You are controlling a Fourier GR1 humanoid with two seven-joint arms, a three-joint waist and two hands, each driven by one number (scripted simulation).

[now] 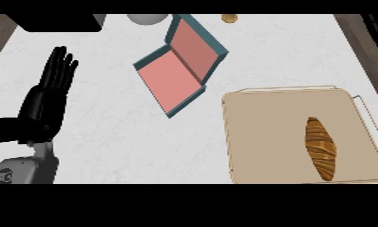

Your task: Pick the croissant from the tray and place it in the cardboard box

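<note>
Nearest me, the croissant lies lengthwise on the tan tray at the lower right, untouched. Beyond it, the cardboard box sits open, its pink inside showing, well apart from the tray. My left robot hand rests released at the left edge of the worktop; my right is unseen. I should reach from the right, close across the croissant's middle.

No readable text, label, brand or number appears anywhere on the table; a small dark mark on the grey forearm at the near left edge cannot be made out.
</note>
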